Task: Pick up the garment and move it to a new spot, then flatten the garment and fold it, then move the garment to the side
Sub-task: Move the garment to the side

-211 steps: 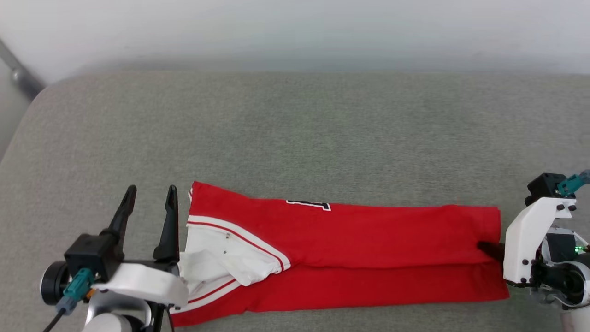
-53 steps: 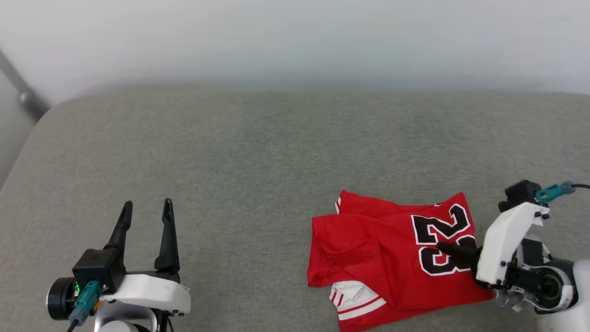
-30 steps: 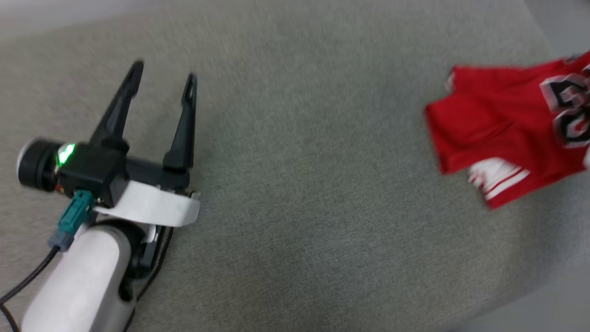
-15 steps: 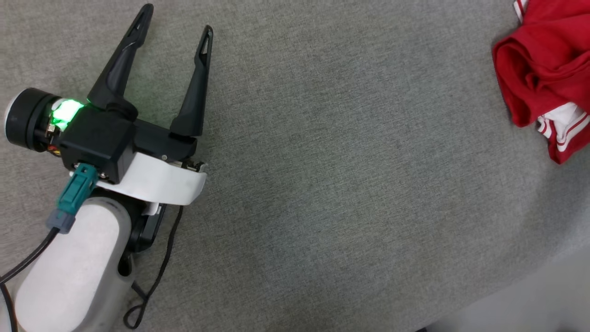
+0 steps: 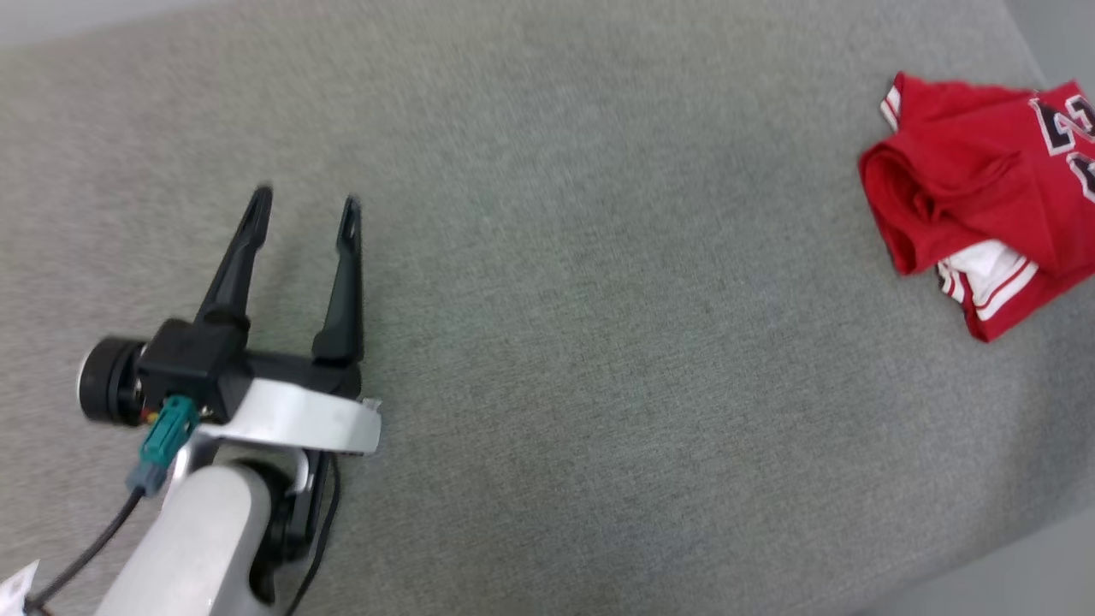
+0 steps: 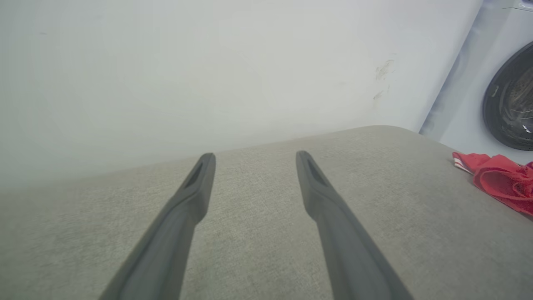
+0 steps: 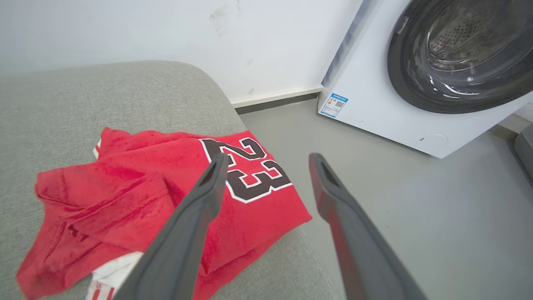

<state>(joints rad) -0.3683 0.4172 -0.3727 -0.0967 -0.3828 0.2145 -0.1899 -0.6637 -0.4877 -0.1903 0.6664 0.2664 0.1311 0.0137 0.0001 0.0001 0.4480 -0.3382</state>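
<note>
The left claw (image 5: 305, 198) and right claw (image 7: 268, 157) both hover with fingers spread, gripping nothing.

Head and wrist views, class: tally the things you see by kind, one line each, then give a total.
Garment: 1
Washing machine: 1
Grey cushion: 1
Claws: 2 (left claw, right claw)
Total: 5

**Dark fingers, white bracket, teal plug**

The left hand (image 5: 305, 198) has two long, tapering black fingers (image 5: 235, 265) on a black block (image 5: 192, 364), with a curved white bracket (image 5: 299, 423) beneath. A teal plug (image 5: 167, 432) trails a dark cable (image 5: 90, 547) beside the pale forearm (image 5: 197, 547). The right hand (image 7: 268, 158) has matching dark grey fingers.
</note>
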